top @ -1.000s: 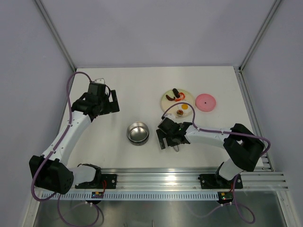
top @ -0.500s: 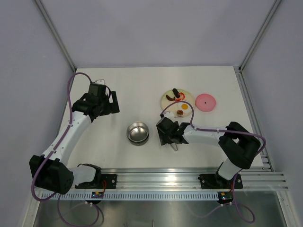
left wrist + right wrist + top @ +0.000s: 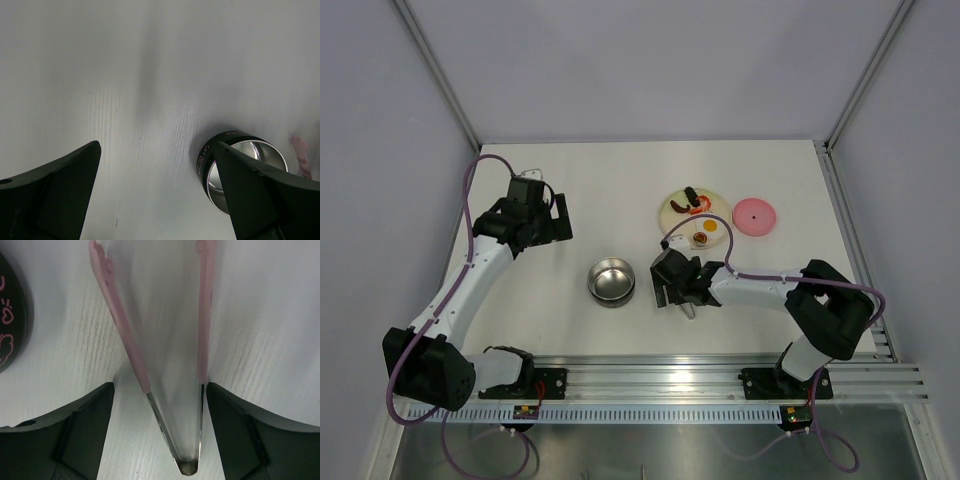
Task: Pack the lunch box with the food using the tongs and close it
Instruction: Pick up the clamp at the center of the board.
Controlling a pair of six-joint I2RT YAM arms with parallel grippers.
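On the white worktop (image 3: 620,180), the left pincer (image 3: 157,145) hangs spread wide and empty, well left of the rest. The right pincer (image 3: 160,385), released, straddles the tongs. A cream plate (image 3: 672,212) sits at the back, just right of centre, the open steel lunch box (image 3: 611,281) at centre, and its pink lid (image 3: 755,215) beside the plate. The pink tongs (image 3: 125,330) lie just right of the box, and the food (image 3: 700,207) rests on the plate.
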